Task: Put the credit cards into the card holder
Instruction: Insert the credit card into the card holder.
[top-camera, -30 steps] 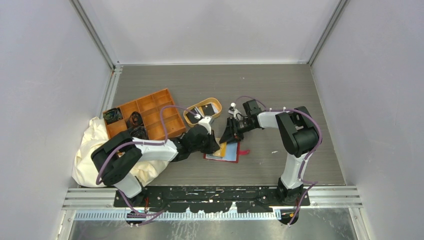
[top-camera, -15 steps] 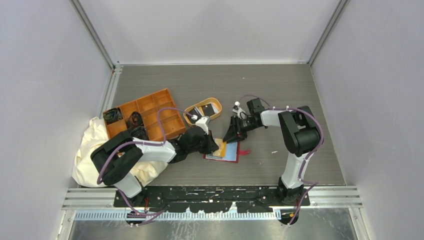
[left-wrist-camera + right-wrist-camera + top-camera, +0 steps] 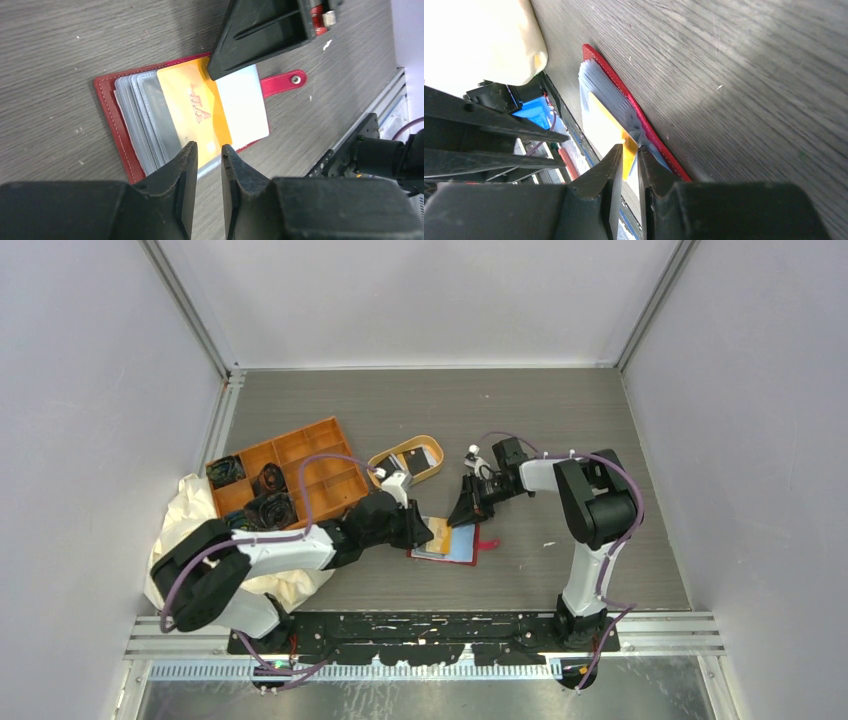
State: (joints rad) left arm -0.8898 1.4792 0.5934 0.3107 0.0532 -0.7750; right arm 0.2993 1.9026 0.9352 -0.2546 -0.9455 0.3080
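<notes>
- A crumpled cream cloth (image 3: 180, 535) lies at the left edge of the grey wood-grain worktop (image 3: 560, 420), touching an orange compartment tray (image 3: 305, 465) with dark items in its left cells.
- Right of the tray, an oval tan dish (image 3: 383, 480) holds several credit cards (image 3: 416, 457), some pale and some dark.
- The left gripper (image 3: 209, 150) hovers over the near edge of the card holder (image 3: 107, 100), its fingers a narrow gap apart with nothing between them.
- The card holder lies open and flat mid-worktop: stitched red cover, fanned grey-clear sleeves (image 3: 145, 115), snap tab (image 3: 282, 81) pointing right.
- A glossy orange card (image 3: 195, 107) lies on the sleeves; the right gripper (image 3: 628, 150) is at its far corner, slightly open.
</notes>
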